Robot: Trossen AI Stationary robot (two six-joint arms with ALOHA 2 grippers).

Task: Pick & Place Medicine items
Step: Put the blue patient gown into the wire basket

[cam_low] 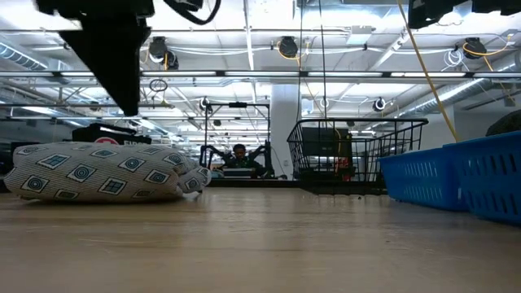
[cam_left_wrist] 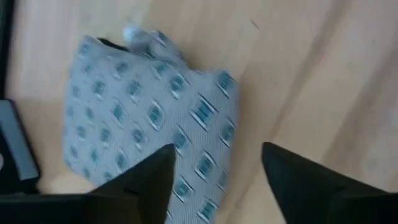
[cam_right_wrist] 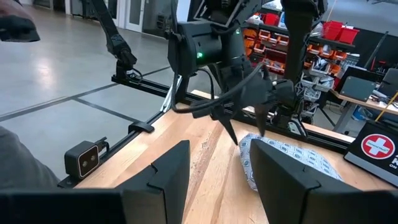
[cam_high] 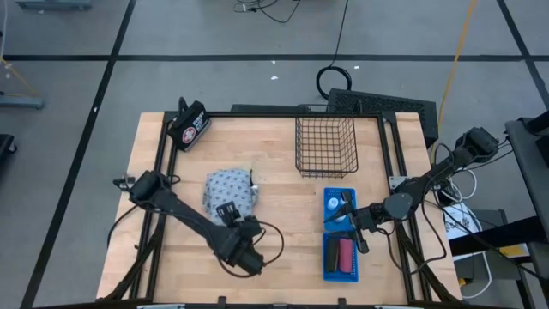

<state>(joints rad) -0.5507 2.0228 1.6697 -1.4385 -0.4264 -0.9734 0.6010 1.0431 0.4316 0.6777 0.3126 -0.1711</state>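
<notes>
pouch (cam_high: 230,192) lies on table under spread left gripper (cam_high: 226,210).

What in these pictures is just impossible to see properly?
- Small items in the blue trays: high view, too tiny to tell apart beyond pink and dark pieces; the right gripper covers part of them.
- Tray contents: low view, hidden behind the tray walls.
- Patterned pouch: left wrist view, blurred, its near edge hidden by the left gripper and its open fingers.
- Person far behind the table: low view, too small.
</notes>
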